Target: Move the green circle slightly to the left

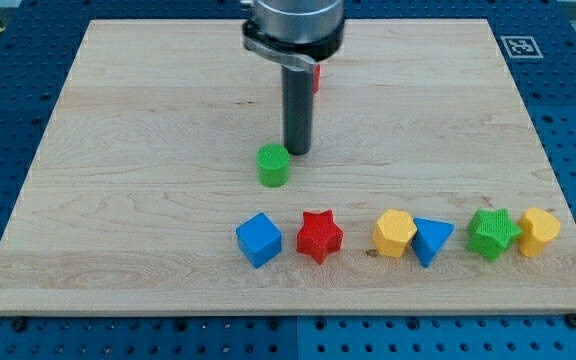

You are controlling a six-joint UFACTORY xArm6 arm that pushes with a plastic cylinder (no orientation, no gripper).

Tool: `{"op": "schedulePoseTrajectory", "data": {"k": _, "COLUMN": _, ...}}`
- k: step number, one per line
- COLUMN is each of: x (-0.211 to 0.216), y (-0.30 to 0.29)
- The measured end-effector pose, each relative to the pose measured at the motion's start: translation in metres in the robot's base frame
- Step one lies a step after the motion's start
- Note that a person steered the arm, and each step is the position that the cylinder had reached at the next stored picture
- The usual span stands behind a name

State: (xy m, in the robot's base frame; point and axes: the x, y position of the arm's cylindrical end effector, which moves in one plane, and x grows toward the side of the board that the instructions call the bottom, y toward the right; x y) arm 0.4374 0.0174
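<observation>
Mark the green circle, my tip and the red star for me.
green circle [273, 165], camera view, on its top face.
my tip [297, 151], camera view, rod's lower end, just right of and above the circle.
red star [319, 235], camera view, its centre.

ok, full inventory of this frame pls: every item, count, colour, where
green circle: 1, green, board centre, just left of and below the tip
blue cube: 1, blue, left end of the bottom row
red star: 1, red, right of the blue cube
yellow block: 1, yellow, touching the blue triangle
blue triangle: 1, blue, right of that yellow block
green star: 1, green, further right in the row
second yellow block: 1, yellow, right end of the row
red block: 1, red, view's top, mostly hidden behind the arm, shape unclear
wooden board: 1, light wood
fiducial tag: 1, black and white, board's top right corner
my tip: 1, dark rod, just up-right of the green circle
</observation>
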Motion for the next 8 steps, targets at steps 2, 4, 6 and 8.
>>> {"op": "schedulePoseTrajectory", "data": {"k": 2, "x": 0.025, "y": 0.016}}
{"op": "schedulePoseTrajectory", "data": {"k": 4, "x": 0.027, "y": -0.029}}
{"op": "schedulePoseTrajectory", "data": {"k": 6, "x": 0.027, "y": -0.067}}
{"op": "schedulePoseTrajectory", "data": {"k": 8, "x": 0.0, "y": -0.071}}
